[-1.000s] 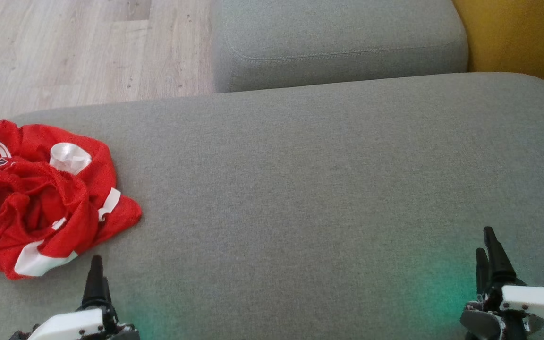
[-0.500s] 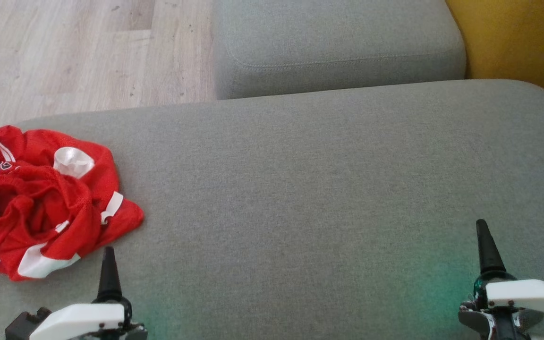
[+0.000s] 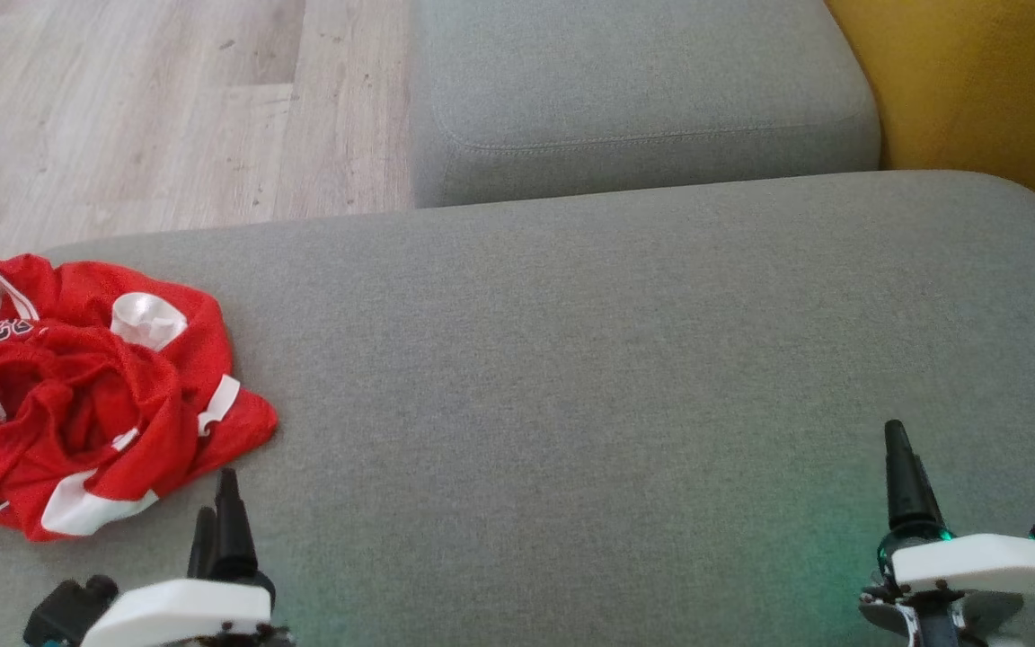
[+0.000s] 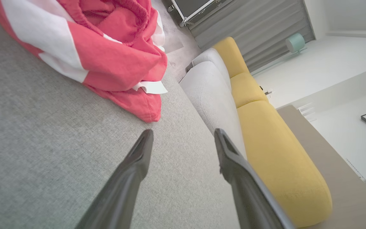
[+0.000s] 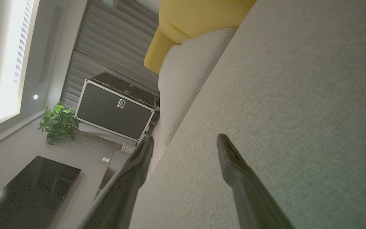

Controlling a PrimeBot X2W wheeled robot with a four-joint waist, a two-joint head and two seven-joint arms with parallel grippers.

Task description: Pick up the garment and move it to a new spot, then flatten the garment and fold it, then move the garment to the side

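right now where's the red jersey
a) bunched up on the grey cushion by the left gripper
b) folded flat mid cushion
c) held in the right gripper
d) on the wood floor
A: the red jersey lies crumpled on the grey cushion, just ahead of the open left gripper and not touching it, while the open right gripper holds nothing, over bare fabric.

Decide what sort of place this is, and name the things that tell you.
Probably a home living room: there is a sofa with grey seats and yellow backrests, and a potted plant sits by the far wall.
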